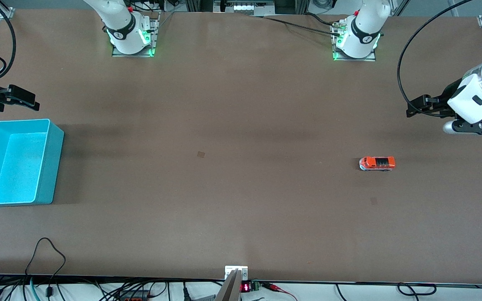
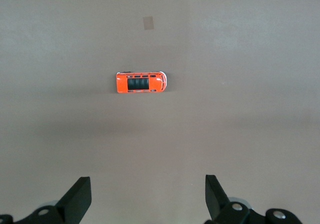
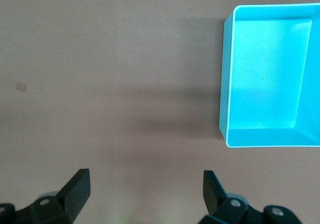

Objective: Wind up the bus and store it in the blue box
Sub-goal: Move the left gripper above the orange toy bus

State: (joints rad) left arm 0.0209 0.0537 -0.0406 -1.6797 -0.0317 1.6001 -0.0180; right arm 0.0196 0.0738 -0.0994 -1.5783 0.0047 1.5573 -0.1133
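a robotics lab: bolted arm bases (image 1: 132,35), brown table (image 1: 241,125) (cables (image 1: 48,267) along its edge).

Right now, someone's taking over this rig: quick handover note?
Left pincer: open, holding nothing, up over the table at the left arm's end.
Right pincer: open, holding nothing, up at the right arm's end beside the blue box.
Bus: on its wheels on the table toward the left arm's end, untouched.
The box holds nothing.
Done: nothing.
Left: wind the bus, store it in the box.

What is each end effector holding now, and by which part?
Nothing is held. The left end effector and the right end effector are both open and empty. The toy bus stands alone on the table; the blue box holds nothing.
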